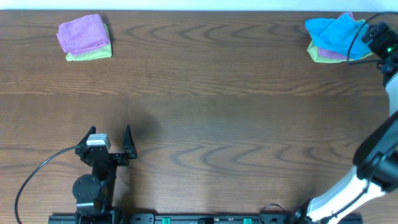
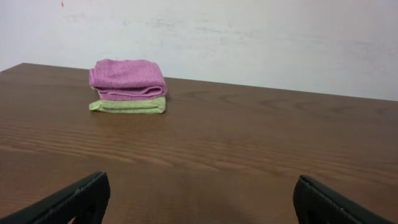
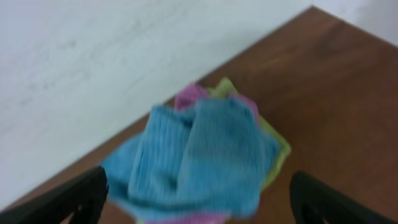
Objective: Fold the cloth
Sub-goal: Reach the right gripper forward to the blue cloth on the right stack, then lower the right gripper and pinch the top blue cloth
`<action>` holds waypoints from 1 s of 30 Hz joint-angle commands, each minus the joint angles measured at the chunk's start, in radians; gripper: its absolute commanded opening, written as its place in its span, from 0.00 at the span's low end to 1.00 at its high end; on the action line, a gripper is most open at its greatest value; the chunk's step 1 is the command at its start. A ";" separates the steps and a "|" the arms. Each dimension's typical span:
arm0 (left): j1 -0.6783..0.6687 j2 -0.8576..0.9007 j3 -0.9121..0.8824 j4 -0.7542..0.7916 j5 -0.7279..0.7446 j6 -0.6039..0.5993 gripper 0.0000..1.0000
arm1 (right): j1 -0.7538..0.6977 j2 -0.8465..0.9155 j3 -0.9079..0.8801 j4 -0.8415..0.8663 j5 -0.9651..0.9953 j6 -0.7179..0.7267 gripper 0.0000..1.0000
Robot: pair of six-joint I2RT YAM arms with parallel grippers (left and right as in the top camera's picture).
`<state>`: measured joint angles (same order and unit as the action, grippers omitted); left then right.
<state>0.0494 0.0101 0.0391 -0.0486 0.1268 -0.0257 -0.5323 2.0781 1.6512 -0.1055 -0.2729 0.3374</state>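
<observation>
On the wood-grain worktop point(image 1: 217, 112), a folded fuzzy purple cloth point(image 1: 83, 32) sits on a flat lime-green cloth point(image 1: 90, 55) at the far left. The left end effector point(image 1: 110, 129) is nearer the front, spread and empty. In the far right corner the sky-blue cloth point(image 1: 333, 30) lies crumpled atop 2 more cloths point(image 1: 323, 56), with the right end effector point(image 3: 199, 202) spread just beside it.

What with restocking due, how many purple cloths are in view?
2. One purple cloth tops a lime-green cloth at the table's far-left corner; a second purple cloth lies under the blue cloth in the far-right stack. Folds could hide more.
</observation>
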 commanded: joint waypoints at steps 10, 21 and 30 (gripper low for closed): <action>-0.004 -0.006 -0.034 -0.017 -0.003 0.011 0.96 | -0.061 0.391 0.368 -0.070 -0.339 0.204 0.80; -0.004 -0.006 -0.034 -0.017 -0.003 0.011 0.95 | -0.062 0.420 0.370 -0.116 -0.342 0.208 0.80; -0.004 -0.006 -0.034 -0.017 -0.003 0.011 0.96 | -0.062 0.420 0.378 -0.107 -0.410 0.224 0.69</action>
<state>0.0494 0.0101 0.0391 -0.0486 0.1268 -0.0257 -0.5911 2.4981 1.9984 -0.2146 -0.6292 0.5419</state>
